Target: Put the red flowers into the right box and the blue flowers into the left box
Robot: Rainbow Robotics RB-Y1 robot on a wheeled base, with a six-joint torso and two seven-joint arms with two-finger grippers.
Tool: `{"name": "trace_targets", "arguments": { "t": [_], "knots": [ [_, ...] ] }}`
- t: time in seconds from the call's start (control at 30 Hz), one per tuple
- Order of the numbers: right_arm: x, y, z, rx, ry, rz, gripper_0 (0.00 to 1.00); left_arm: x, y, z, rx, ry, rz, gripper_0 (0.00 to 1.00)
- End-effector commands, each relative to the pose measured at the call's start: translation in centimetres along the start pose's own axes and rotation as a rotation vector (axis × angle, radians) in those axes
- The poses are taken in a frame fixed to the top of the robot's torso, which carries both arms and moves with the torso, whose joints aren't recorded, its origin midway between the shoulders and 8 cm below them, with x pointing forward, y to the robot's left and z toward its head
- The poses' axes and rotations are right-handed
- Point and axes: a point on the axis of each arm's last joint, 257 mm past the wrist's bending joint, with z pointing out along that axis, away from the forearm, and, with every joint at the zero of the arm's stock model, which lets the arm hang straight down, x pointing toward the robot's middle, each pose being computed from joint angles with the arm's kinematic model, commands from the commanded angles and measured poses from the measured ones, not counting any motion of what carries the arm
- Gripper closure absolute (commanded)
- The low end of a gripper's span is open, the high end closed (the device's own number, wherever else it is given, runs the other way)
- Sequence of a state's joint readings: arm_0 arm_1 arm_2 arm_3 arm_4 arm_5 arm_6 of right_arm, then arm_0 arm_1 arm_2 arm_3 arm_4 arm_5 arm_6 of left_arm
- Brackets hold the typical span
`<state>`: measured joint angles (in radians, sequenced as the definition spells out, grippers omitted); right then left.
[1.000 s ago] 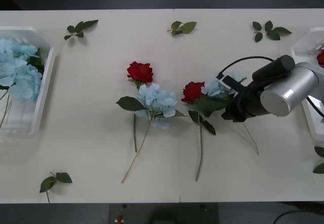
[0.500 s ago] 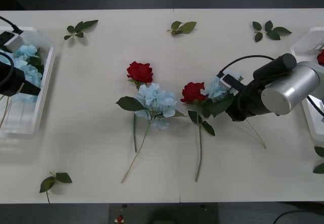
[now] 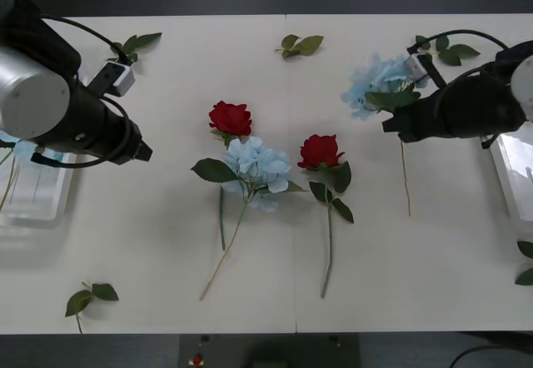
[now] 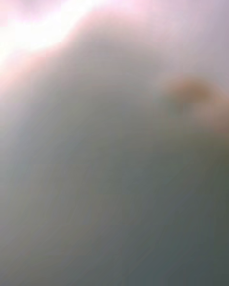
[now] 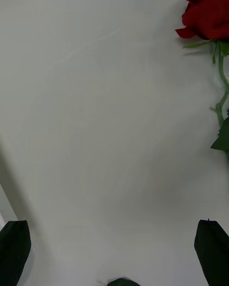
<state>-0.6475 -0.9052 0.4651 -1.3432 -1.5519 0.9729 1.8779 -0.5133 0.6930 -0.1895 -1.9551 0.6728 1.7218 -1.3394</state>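
Above the table [image 3: 166,243], toward the right box [image 3: 510,186], our right gripper [image 3: 391,120] is clamped on a blue flower [image 3: 376,81] by the top of its stem, the bloom raised and the thin stem hanging down clear of the tabletop. We judge this the carry step: a blue cluster is lifted and has to travel across to the left box [image 3: 43,206], which sits at the far end of the table from the right box and already shows a bit of blue at its rim.

Our left gripper [image 3: 143,153] hovers just beside the left box on its inner side, fingers [image 5: 14,245] spread wide with nothing between them, pointing toward the nearer red rose [image 3: 231,118].

Well short of the right box, mid-table, lie that rose, another blue cluster [image 3: 256,164] just below it, and a second red rose [image 3: 320,151].

Next we need a long sweep leftward, or a hand-over, keeping the dangling stem from snagging those blooms.

Compared with half a second ago, the blue flower has risen from beside the second rose and moved away from it, and our left arm has swung out from over the left box.
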Motion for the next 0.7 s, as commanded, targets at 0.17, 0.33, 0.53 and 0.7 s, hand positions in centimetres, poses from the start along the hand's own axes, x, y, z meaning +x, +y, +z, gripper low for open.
{"name": "trace_targets", "arguments": {
  "t": [0.17,0.33,0.53,0.7],
  "knots": [
    [-6.0,3.8,-3.6,-0.225,-0.209,-0.016,1.0,-3.6,-2.8,-0.5,-0.015,-0.075,-0.124,0.0],
    [-10.0,7.5,-4.5,-0.354,-0.348,0.002,1.0,-3.4,-3.9,0.6,0.051,-0.051,-0.138,0.0],
    [-13.8,11.8,-4.9,-0.496,-0.486,0.06,1.0,-3.3,-5.6,0.5,0.12,-0.045,-0.116,0.0],
    [-15.5,15.3,-5.2,-0.6,-0.532,0.069,1.0,-3.9,-7.9,-0.1,0.218,-0.065,-0.064,0.0]
  ]
}}
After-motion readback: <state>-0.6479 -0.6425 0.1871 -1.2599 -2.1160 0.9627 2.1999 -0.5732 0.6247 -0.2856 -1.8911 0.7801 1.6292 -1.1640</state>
